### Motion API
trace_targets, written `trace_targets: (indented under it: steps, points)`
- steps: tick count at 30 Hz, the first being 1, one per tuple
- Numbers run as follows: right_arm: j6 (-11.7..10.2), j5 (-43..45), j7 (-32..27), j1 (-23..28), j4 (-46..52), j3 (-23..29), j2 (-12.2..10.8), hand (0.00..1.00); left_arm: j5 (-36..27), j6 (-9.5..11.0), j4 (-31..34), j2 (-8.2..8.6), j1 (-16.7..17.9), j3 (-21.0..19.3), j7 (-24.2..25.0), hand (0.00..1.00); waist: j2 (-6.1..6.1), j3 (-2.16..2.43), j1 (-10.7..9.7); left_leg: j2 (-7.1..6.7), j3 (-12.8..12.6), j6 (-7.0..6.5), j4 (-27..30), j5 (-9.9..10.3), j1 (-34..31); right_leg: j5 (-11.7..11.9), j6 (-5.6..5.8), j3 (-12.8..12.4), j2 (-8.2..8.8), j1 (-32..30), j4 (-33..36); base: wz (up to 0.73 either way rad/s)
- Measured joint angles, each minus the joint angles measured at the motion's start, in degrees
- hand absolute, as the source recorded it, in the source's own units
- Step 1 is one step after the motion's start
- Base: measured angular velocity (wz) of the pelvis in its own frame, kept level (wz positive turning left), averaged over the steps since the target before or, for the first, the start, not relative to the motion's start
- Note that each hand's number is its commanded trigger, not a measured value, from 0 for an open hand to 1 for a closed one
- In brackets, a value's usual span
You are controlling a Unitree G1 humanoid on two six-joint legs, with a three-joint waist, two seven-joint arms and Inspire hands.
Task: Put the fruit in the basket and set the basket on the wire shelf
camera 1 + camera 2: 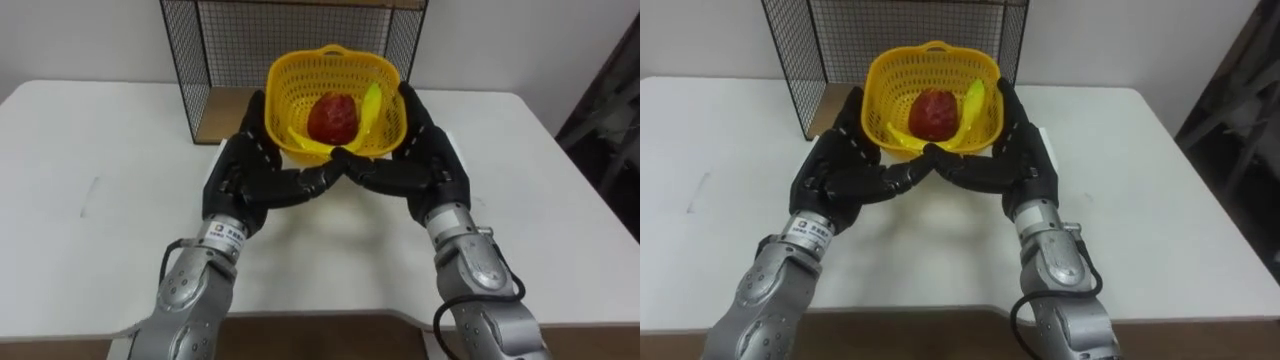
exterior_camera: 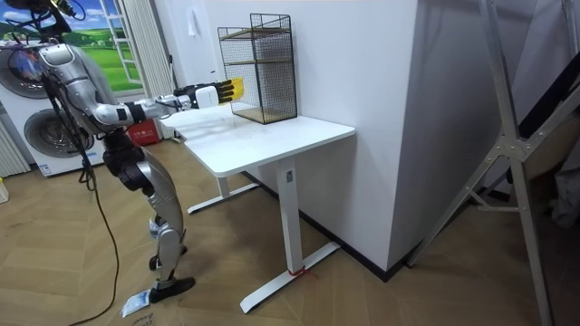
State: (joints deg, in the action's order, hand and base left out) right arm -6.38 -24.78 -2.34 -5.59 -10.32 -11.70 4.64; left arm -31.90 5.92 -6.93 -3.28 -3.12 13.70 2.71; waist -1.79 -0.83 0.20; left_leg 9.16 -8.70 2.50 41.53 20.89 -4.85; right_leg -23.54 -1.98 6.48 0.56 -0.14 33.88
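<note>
A yellow mesh basket (image 1: 290,90) is held between my two hands just in front of the black wire shelf (image 1: 200,60). In it lie a red fruit (image 1: 332,118) and a yellow banana (image 1: 371,105). My left hand (image 1: 248,170) presses the basket's left side with straight fingers, and my right hand (image 1: 425,160) does the same on the right. Both thumbs meet under the basket's front. In the room view I stand at the table's long side with both arms stretched out, the basket (image 2: 234,88) raised close to the shelf (image 2: 263,68).
The white table (image 1: 90,200) spreads wide to both sides of my arms. The shelf has a wooden bottom board (image 1: 215,118) and an open front. A washing machine (image 2: 45,127) stands behind me at the room view's left.
</note>
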Motion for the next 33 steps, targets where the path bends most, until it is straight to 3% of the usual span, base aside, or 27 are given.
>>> trace_targets:
  steps: [1,3,4,5,6,7,8,9,13,16,21,33]
  points:
    - [0.0,0.05,0.0,0.0,-0.21,-0.02,-0.14,0.0,0.07,0.0,0.0,-0.02,0.0,-0.02,0.0,0.0,0.08,0.02,0.09,0.16,0.17,-0.03,0.6,-0.29,-0.14,0.11,-0.03,-0.02,-0.06,0.23,0.02,-0.11]
    - [-0.54,0.31,-0.01,-0.12,-0.27,-0.18,-0.52,0.0,0.37,0.32,0.01,-0.23,-0.01,-0.29,0.02,0.0,-1.07,-0.29,0.29,-0.35,0.44,-0.24,2.58,-3.26,-1.95,0.46,-0.68,-0.84,0.48,1.0,-0.07,-0.03]
    - [-0.74,0.19,0.0,-0.16,-0.36,-0.2,-0.48,0.0,0.45,0.38,0.01,-0.28,0.01,-0.29,0.05,0.0,-1.64,-0.63,0.41,-0.93,1.02,-0.33,2.57,-3.18,-2.66,0.56,-0.76,-1.1,0.82,1.15,-0.22,0.0]
    - [-1.09,-0.17,0.0,-0.18,-0.63,-0.17,-0.24,0.0,0.46,0.42,0.01,-0.1,-0.03,-0.05,0.09,0.0,-1.99,-0.6,0.34,-2.87,1.4,-0.45,-2.6,-3.21,-4.05,0.68,-0.58,-1.23,1.69,0.88,-0.56,-0.06]
    - [-1.12,-0.17,-0.01,-0.16,-0.81,-0.05,0.13,0.0,0.4,0.43,0.01,0.3,-0.03,0.04,0.09,0.0,-1.67,-0.45,0.29,-3.76,1.24,-0.56,-8.92,-5.6,-6.1,0.95,-0.36,-1.39,1.78,0.48,-1.37,-0.18]
    - [-1.1,-0.18,-0.01,-0.12,-0.98,-0.08,0.16,0.0,0.39,0.44,0.02,0.34,-0.02,-0.01,0.1,0.0,-1.54,-0.4,0.51,-4.18,1.26,-0.92,-10.74,-8.96,-6.72,1.0,-0.19,-2.01,1.83,0.27,-1.53,-0.39]
    - [-1.04,-0.08,0.01,0.15,-1.16,-0.26,0.19,0.0,0.37,0.44,0.03,-0.07,0.03,-0.06,0.11,0.0,-0.98,0.04,1.08,-4.4,0.85,-2.13,-12.96,-12.7,-6.39,1.24,0.23,-1.97,2.05,0.32,-2.69,-0.19]
    - [-1.05,-0.07,0.01,0.29,-1.18,-0.3,0.17,0.0,0.13,0.48,0.08,-0.47,-0.09,-0.11,0.12,0.0,-1.86,0.61,0.31,-5.14,0.87,-2.44,-14.95,-13.15,-5.98,1.82,0.91,-1.72,2.28,0.46,-4.5,0.0]
    - [-1.07,0.0,0.03,0.12,-0.88,-0.36,1.25,0.0,-0.03,0.38,0.38,-0.69,-0.12,0.11,0.12,0.0,-2.22,0.5,0.04,-6.08,1.1,-2.86,-16.51,-13.52,-5.31,4.01,1.09,-0.92,2.49,2.26,-9.3,0.03]
    - [-1.07,-0.06,0.03,0.02,-0.62,-0.42,1.48,0.0,-0.01,0.46,0.41,-0.69,-0.12,0.15,0.17,0.0,-2.11,0.23,-0.31,-7.5,1.35,-3.07,-17.3,-13.21,-4.44,3.58,1.82,0.0,4.18,3.1,-9.57,0.09]
    - [-1.05,0.02,0.03,-0.16,-0.43,-0.51,1.58,0.0,0.12,0.49,0.41,-0.69,-0.12,0.4,0.34,0.0,-2.03,-0.07,-0.39,-8.18,1.69,-3.25,-18.07,-12.76,-4.63,3.18,2.04,0.86,4.77,3.25,-10.5,0.07]
    - [-1.06,0.76,-0.27,-0.16,0.69,-0.45,1.34,0.0,-0.01,0.54,1.19,-0.6,-0.13,0.31,0.32,0.0,-1.85,-0.04,-1.43,-10.68,1.82,-4.36,-17.96,-11.74,-5.46,2.26,3.52,1.47,6.45,3.09,-10.77,0.05]
